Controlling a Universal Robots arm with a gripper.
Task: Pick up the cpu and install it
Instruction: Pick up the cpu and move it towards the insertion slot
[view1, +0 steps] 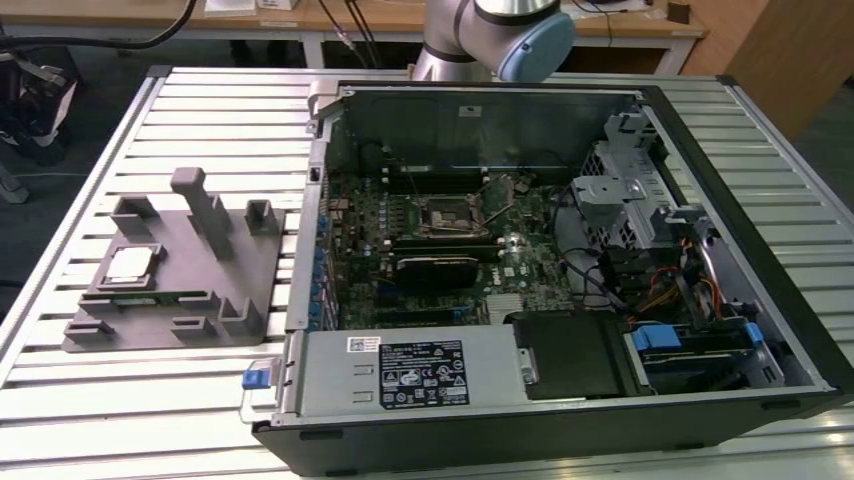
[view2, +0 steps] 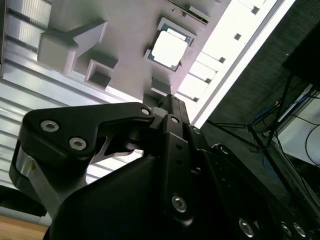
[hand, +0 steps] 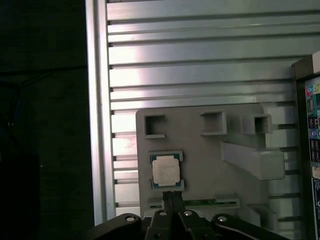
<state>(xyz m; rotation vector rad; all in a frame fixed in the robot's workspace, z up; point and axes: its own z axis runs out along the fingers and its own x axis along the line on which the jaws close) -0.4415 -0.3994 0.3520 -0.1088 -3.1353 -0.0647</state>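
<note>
End effector (hand: 172, 196) hangs over the grey fixture (hand: 205, 165), its 2 fingers pressed together, gripping nothing. The cpu (hand: 166, 170) lies flat in its fixture pocket near the fingertips, on the slatted worktop (hand: 200, 65) beside the open computer case (view1: 561, 250). Risks: a descent with the fingers together would likely jab the lid. The thin chip offers little edge, so an off-centre pinch could tilt it. The green memory stick (hand: 210, 202) close by could get nudged.
</note>
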